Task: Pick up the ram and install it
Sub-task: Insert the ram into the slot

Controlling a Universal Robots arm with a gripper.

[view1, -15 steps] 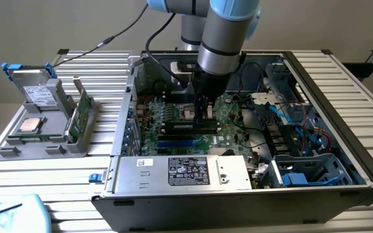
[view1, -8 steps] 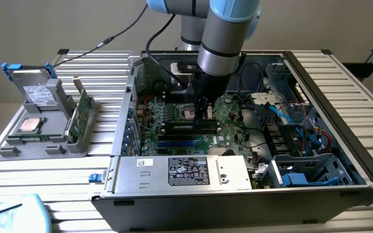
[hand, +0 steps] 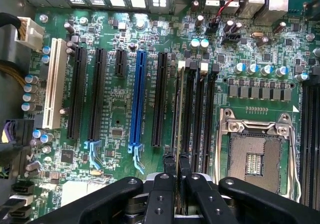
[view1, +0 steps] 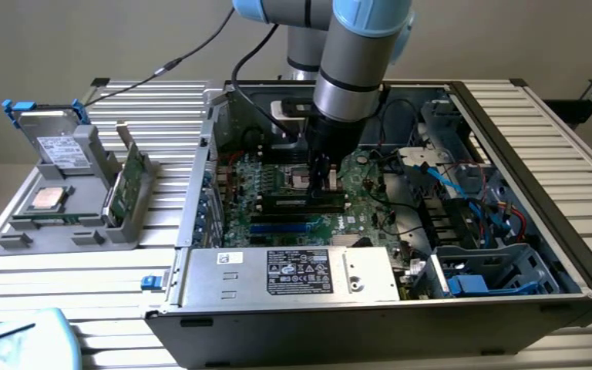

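Bench [view1: 573, 131]: made of slatted metal profiles; everything else is carried on it.
Computer case [view1: 378, 339]: laid on its side with the open side up, at the middle and the exterior view's right.
Arm [view1: 353, 77]: seen reaching down from the far side into the open case.
Motherboard [view1: 368, 185]: green, laid flat on the floor of the case. Long black expansion slots, one blue slot [hand: 139, 98] and one white slot [hand: 54, 83] are seen on it.
Silver box [view1: 224, 285]: labelled, set along the near edge of the case.
Grey holder [view1: 39, 235]: placed at the exterior view's left, apart from the case. A drive [view1: 59, 146] is stood at its far end, a square chip [view1: 47, 199] is laid in it, and a green board [view1: 123, 193] is stood on edge beside them.
Processor socket [hand: 255, 161]: left open and bare, just beside the group of black memory slots.
Hand [view1: 322, 185] [hand: 177, 160]: lowered over the memory slots. Its fingers [hand: 169, 164] are drawn nearly together and pinched on a thin stick.
Ram [hand: 176, 114]: seen edge-on, gripped between the fingers inside the case. It is lined up along the memory slot nearest the expansion slots. Whether it is seated in that slot cannot be told.
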